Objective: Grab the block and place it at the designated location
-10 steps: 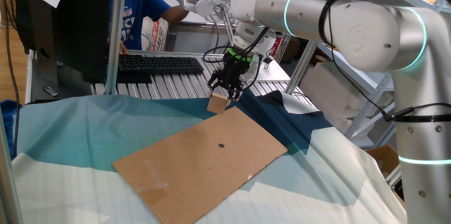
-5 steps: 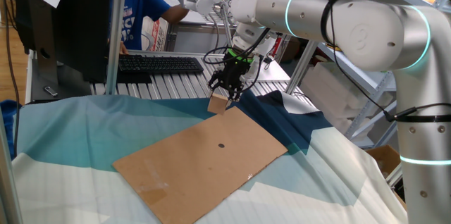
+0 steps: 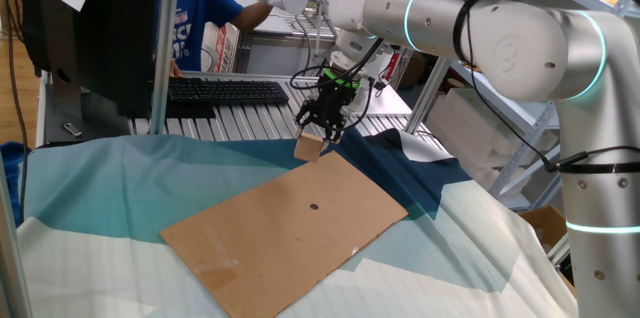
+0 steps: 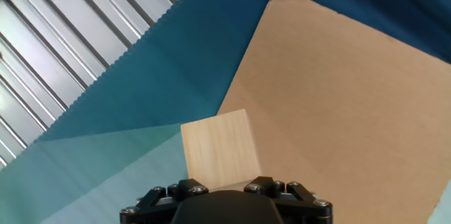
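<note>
- Blue cloth [image 3: 100,188] covers your table, and a cardboard sheet [image 3: 290,228] lies flat on it.
- Your arm [image 3: 480,28] reaches in from the right, with the gripper [image 3: 322,130] pointing down.
- Its fingers are closed on the wooden block [image 3: 309,147], at the cardboard's far corner.
- From the block, the cardboard stretches wide toward the near side.

Bright, even light with only soft shadows. In the hand view, glare streaks the metal slats [image 4: 63,48] up-left of the pincer [image 4: 225,185]; focus is crisp throughout.
</note>
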`<move>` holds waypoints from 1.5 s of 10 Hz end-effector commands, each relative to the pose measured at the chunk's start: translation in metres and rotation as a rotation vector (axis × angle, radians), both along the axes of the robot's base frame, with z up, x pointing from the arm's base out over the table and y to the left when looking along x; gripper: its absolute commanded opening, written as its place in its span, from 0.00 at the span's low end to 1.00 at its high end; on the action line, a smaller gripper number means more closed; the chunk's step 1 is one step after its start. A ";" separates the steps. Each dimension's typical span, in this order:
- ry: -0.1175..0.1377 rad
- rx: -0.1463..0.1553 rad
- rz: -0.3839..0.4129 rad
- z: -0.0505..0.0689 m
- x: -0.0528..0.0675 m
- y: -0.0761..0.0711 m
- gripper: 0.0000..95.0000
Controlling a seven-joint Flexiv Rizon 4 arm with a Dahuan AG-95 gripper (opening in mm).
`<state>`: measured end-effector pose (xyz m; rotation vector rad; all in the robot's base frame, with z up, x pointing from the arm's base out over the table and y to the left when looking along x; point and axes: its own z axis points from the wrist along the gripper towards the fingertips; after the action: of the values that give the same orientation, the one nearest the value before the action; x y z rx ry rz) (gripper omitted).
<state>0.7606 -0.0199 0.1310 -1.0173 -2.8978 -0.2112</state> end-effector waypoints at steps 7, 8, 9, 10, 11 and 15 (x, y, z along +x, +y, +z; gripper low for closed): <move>0.019 -0.013 0.016 0.000 0.001 0.000 0.00; 0.019 -0.014 0.021 0.000 0.001 0.000 0.00; 0.019 -0.012 0.020 0.000 0.001 0.000 0.00; 0.016 -0.013 0.027 0.000 0.001 0.000 0.00; 0.009 -0.013 0.031 0.000 0.001 0.000 0.00; 0.006 -0.019 0.023 0.000 0.001 0.000 0.00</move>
<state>0.7574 -0.0201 0.1312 -0.9914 -2.9233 -0.1807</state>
